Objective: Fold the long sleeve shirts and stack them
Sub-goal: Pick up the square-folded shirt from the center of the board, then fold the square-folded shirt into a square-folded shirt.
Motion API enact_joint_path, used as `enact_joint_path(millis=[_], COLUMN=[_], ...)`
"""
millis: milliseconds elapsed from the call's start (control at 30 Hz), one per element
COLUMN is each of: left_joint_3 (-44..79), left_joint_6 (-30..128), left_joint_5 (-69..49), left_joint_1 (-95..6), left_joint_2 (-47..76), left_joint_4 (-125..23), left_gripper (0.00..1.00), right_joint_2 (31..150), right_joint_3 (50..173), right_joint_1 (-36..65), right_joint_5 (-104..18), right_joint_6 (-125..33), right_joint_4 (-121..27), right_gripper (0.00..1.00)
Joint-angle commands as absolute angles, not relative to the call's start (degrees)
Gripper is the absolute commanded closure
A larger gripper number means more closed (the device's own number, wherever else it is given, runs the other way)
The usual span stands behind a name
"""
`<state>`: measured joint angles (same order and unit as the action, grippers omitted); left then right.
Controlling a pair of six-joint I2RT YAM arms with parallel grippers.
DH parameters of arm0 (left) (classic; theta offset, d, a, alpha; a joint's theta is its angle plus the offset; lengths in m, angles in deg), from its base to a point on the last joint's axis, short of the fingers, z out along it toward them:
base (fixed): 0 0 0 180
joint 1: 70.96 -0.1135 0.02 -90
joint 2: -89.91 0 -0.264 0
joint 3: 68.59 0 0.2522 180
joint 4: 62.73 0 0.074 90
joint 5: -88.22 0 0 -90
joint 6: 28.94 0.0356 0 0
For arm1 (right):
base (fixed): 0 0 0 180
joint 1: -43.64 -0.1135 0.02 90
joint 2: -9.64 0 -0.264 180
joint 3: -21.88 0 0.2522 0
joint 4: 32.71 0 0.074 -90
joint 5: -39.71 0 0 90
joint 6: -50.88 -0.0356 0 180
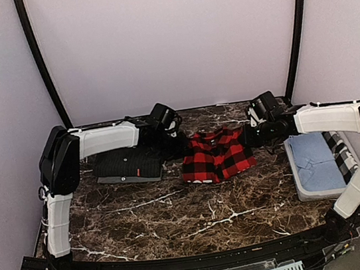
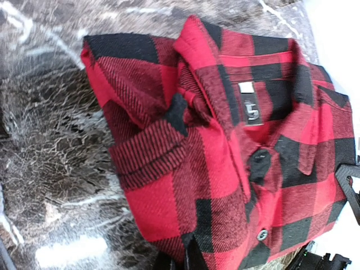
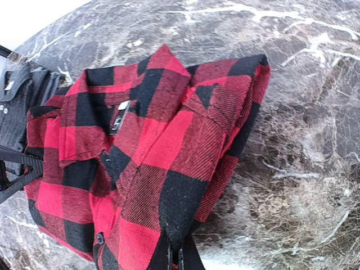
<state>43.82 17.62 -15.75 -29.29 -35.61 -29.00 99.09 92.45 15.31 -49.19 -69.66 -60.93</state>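
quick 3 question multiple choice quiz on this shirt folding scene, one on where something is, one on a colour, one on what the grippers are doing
1. Seen from above, where does the dark striped shirt lie relative to the red checked shirt?
A) to its left
B) to its right
C) on top of it

2. What colour is the folded cloth at the right side?
A) yellow
B) green
C) light blue

3. What are the left gripper and right gripper doing?
A) both hanging open, holding nothing
B) both shut on the red checked shirt
C) both shut on the dark striped shirt

Answers:
1 A, the top view shows it left of the red one, beside the left arm.
2 C, it shows pale blue from above.
3 B, each wrist view shows fingers pinching red checked cloth.
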Motion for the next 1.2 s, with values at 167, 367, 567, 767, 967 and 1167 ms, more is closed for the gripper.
enact_joint_path(millis=[167, 367, 567, 767, 967, 1167], left_joint_3=[49.55, 49.94, 45.23, 40.64, 37.77, 34.94], left_joint_6=[20.99, 22.79, 24.59, 27.72, 30.88, 33.0], left_joint_5=[-14.86, -14.61, -15.04, -15.34, -15.53, -15.41], left_joint_1=[-29.29, -31.66, -35.69, -42.16, -49.68, -56.08], left_joint_2=[-28.6, -25.49, -19.92, -13.81, -10.25, -8.3], left_joint_4=[-23.17, -19.9, -18.87, -16.79, -14.77, -14.66], left_gripper=[1.0, 1.0, 1.0, 1.0, 1.0, 1.0], right_joint_2=[97.19, 97.54, 102.16, 111.48, 123.57, 134.53], right_joint_3=[98.99, 103.7, 109.31, 118.49, 131.38, 145.09], right_joint_1=[13.23, 10.43, 3.89, -2.24, -6.01, -7.83], right_joint_5=[-47.8, -48.4, -49.45, -51.46, -51.26, -50.5], right_joint_6=[-70.54, -72.57, -76.53, -79.25, -80.54, -81.49], right_joint_4=[-62.33, -61.59, -56.75, -52.55, -50.96, -52.81], right_gripper=[1.0, 1.0, 1.0, 1.0, 1.0, 1.0])
